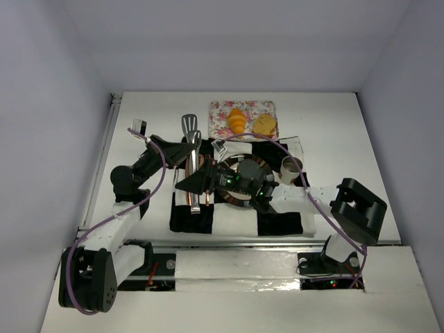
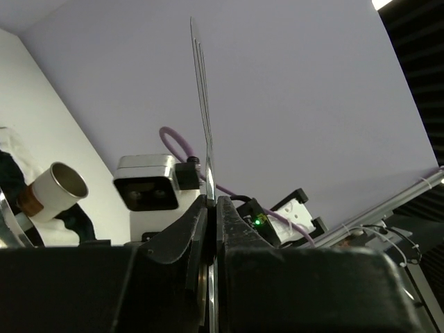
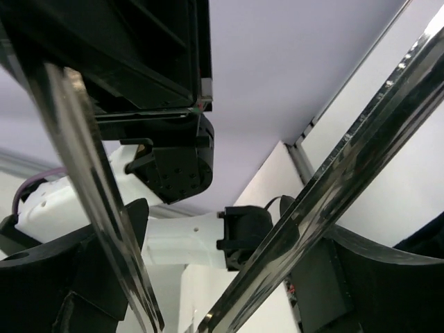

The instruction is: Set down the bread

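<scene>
Over checkered cloth (image 1: 277,223), reaching inward: left pincer (image 2: 211,202) clamped on tongs (image 2: 201,104); right pincer (image 3: 229,236) wide, grip unclear.

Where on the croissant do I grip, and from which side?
Probably its thick middle, from above, squeezing across its width: the croissant lies flat, long axis running near to far. The toast sits close on its right, leaving little room.

Plain pale grey walls (image 1: 62,55) enclose a white table (image 1: 333,118) on three sides.
</scene>
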Available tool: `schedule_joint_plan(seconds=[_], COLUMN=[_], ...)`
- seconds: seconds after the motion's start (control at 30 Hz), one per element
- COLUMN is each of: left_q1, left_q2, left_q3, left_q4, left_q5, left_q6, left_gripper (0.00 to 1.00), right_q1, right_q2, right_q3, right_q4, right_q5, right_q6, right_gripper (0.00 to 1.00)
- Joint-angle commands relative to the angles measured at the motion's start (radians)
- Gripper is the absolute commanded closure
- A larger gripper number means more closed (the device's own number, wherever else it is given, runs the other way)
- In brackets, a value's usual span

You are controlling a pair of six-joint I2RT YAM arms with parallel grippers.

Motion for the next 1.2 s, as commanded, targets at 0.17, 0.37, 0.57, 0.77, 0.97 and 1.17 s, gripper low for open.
schedule_joint_plan(seconds=[0.17,0.37,0.57,0.77,0.97,1.17], left_q1=[-0.012,-0.012,-0.012,-0.012,-0.012,-0.012], left_q2=[-0.026,-0.033,-0.055,-0.082,-0.110,-0.157], left_q3=[0.028,-0.004,-0.009,0.009,0.017,0.045], left_q4=[0.498,0.477,0.427,0.324,0.174,-0.006], left_q5=[0.061,0.088,0.110,0.130,0.150,0.164], left_q6=[-0.023,-0.009,0.026,0.098,0.172,0.287], left_gripper=[1.00,0.89,0.70,0.44,0.14,0.01], right_q1=[0.002,-0.007,-0.025,-0.044,-0.074,-0.108], right_q2=[-0.018,-0.044,-0.044,-0.062,-0.094,-0.137], right_q3=[-0.028,-0.060,-0.083,-0.100,-0.120,-0.123], right_q4=[0.149,0.149,0.166,0.167,0.156,0.121], right_q5=[-0.006,0.038,0.031,0.031,0.026,0.011], right_q6=[0.056,0.062,0.085,0.086,0.085,0.089], right_gripper=[0.25,0.32,0.37,0.41,0.42,0.45])
